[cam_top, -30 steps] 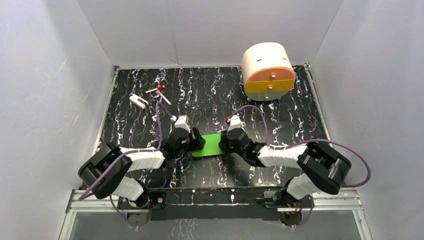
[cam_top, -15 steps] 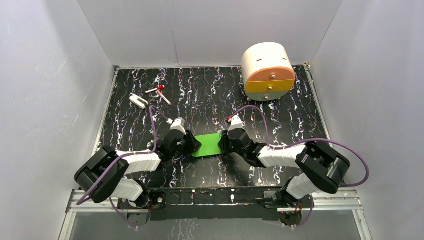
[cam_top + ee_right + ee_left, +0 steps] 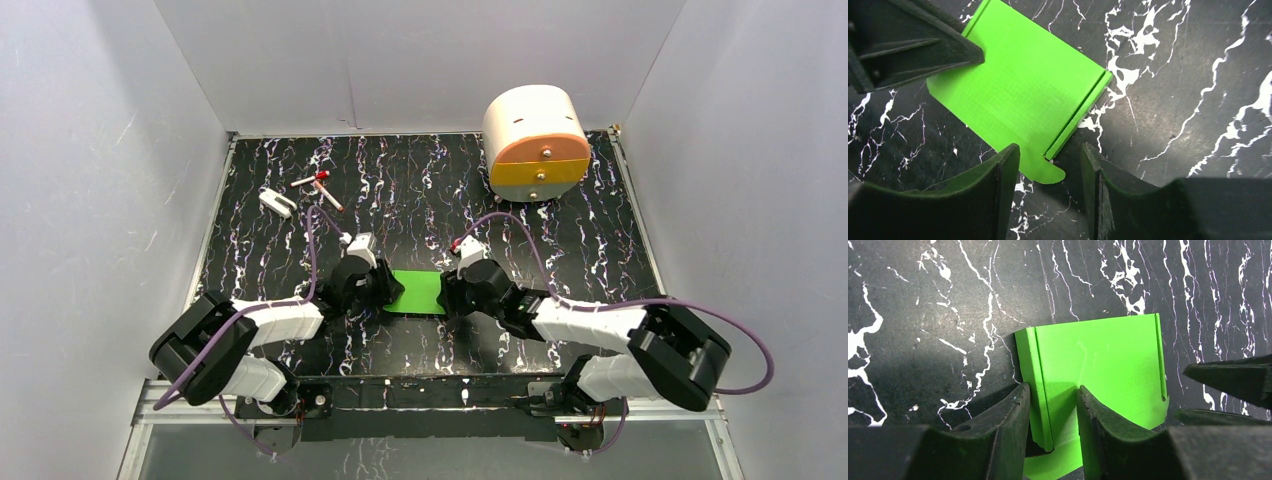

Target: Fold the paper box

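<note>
The paper box [image 3: 418,291] is bright green card lying flat on the black marbled table, between the two grippers. In the left wrist view the box [image 3: 1098,365] has a narrow folded side strip on its left edge. My left gripper [image 3: 1050,395] straddles that strip, one finger outside it and one on the box's top, with a gap still showing. Seen from the right wrist, the box [image 3: 1018,85] shows a rounded tab at its near corner. My right gripper [image 3: 1050,152] stands open around that tab, touching nothing. From above, the left gripper [image 3: 388,290] and right gripper [image 3: 450,295] flank the box.
A large cream-and-orange rounded drawer unit [image 3: 535,135] stands at the back right. A small white object [image 3: 277,202] and red-and-white sticks [image 3: 318,185] lie at the back left. White walls enclose the table on three sides.
The left gripper has narrowed around the box's left edge. The right gripper has opened wider, and the right arm's elbow has swung outward to the right.
</note>
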`<control>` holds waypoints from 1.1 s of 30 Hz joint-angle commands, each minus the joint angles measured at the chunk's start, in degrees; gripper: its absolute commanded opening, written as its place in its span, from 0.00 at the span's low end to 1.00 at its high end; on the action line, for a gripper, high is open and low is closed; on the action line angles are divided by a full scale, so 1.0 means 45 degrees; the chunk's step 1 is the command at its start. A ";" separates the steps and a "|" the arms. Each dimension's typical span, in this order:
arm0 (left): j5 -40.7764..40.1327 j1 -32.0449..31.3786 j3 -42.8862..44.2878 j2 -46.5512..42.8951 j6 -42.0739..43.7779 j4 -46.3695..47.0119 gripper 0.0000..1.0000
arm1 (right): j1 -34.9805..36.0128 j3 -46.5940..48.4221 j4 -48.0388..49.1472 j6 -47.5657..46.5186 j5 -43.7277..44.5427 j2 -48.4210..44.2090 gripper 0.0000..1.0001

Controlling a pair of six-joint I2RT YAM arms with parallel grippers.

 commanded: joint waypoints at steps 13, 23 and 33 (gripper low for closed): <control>0.2000 -0.0069 0.0759 0.1635 0.1936 -0.1316 0.33 | 0.0191 0.1436 -0.0584 -0.7833 -0.2630 -0.0321 0.75; 0.2608 -0.0069 0.0797 0.2000 0.1841 -0.1128 0.33 | 0.0305 0.1453 0.1251 -0.9930 -0.2877 0.1717 0.70; 0.3068 -0.0067 0.0729 0.2015 0.1849 -0.1105 0.32 | 0.0938 0.1436 0.1441 -1.0333 -0.0852 0.3320 0.54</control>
